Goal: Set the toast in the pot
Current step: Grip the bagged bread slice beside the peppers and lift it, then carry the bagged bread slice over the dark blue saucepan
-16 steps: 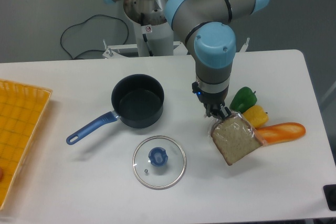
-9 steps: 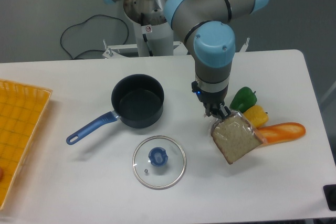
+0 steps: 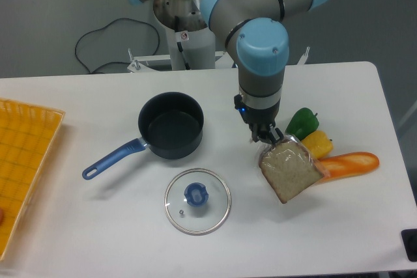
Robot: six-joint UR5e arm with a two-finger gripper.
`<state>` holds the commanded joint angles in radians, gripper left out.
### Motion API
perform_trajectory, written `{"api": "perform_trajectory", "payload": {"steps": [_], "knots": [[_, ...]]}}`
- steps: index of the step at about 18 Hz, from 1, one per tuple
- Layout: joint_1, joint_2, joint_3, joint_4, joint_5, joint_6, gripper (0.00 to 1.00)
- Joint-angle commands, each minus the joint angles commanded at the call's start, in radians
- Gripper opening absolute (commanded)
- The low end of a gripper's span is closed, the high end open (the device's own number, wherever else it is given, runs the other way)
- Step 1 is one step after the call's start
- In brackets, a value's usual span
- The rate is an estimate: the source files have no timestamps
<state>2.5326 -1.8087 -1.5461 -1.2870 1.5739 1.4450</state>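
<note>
you had the hand (image 3: 269, 139) pinched on the upper corner of the toast (image 3: 290, 172), gripping the clear wrap and crust there, so the slice hung tilted below the fingers with its lower edge clear of the tabletop (image 3: 98, 226), by how much i could not tell. holding it by a corner made sense: the slice is flat, and an edge grip lets it dangle free for a drop rather than needing a slide.

the toast sat right of the pot (image 3: 171, 124), well apart from it, and just beside the baguette (image 3: 348, 163), the yellow pepper (image 3: 317, 142) and the green pepper (image 3: 301, 123). those three crowded its right side, which probably explains why you took the corner on the open left.

the pot stood upright and empty, mouth open, its blue handle pointing down-left, away from your path. the glass lid (image 3: 197, 200) lay flat in front of it, off the pot, so nothing blocked the opening.

judging from this, the carry was yet to come: lift higher, travel left, release over the rim. the slice looked about pot-wide, so it might catch on the rim.
</note>
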Motion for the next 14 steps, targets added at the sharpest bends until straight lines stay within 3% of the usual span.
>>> {"api": "perform_trajectory", "payload": {"steps": [14], "knots": [[-0.012, 0.202, -0.176, -0.008, -0.129, -0.011, 0.00]]}}
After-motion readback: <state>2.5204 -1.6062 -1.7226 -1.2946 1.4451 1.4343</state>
